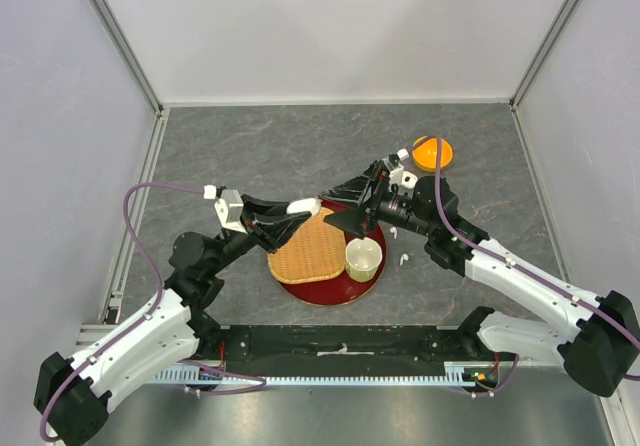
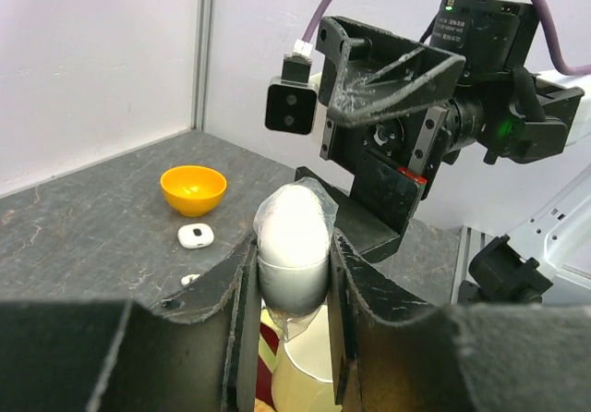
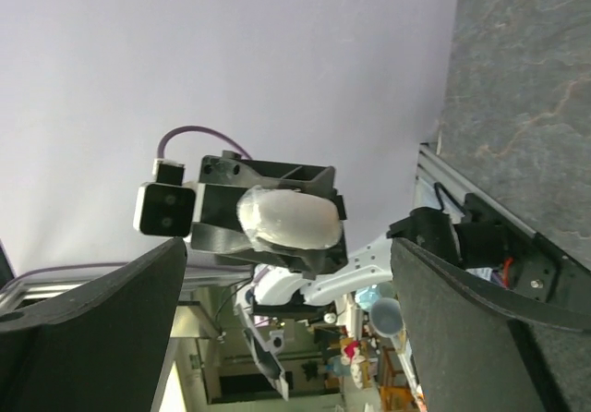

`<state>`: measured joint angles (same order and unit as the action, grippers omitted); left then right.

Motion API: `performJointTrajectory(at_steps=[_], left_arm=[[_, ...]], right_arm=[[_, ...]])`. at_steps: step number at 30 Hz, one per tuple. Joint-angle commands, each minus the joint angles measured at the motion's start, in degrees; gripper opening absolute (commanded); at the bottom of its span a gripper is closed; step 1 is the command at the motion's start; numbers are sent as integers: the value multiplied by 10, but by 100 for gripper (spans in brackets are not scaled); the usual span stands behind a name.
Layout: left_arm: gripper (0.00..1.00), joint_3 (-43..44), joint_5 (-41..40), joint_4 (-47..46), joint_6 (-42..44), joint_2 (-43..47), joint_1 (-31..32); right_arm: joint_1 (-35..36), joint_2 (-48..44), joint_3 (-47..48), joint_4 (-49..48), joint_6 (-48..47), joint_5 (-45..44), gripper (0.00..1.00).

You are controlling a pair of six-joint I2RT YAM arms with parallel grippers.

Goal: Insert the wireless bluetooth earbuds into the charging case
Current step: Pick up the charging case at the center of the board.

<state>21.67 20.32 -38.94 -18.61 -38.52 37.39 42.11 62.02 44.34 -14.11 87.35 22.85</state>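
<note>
White charging case [image 2: 294,236] is clamped in my left gripper [image 1: 306,209], long axis poking out past the tips, straight at my right gripper [image 1: 346,208]. That one faces it, spread wide, nothing in it. Two earbuds lie on the table [image 1: 250,146], below and behind the right fingers, so right's nearer. Can't tell if the lid's open.

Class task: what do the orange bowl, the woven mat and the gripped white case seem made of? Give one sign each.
Orange bowl: probably glossy plastic, with a bright highlight inside. Woven mat: matt wicker or bamboo, judging by its visible weave. White case in the left gripper: apparently smooth plastic with a soft sheen.
</note>
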Motion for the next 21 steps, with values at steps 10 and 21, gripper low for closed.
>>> performJointTrajectory(at_steps=[10,21], left_arm=[[2,3,27,-53,-3,-29,10],[2,3,24,-55,2,-32,13]], right_arm=[[0,35,-13,-98,133,40,87],[-1,50,-47,-169,195,51,72]])
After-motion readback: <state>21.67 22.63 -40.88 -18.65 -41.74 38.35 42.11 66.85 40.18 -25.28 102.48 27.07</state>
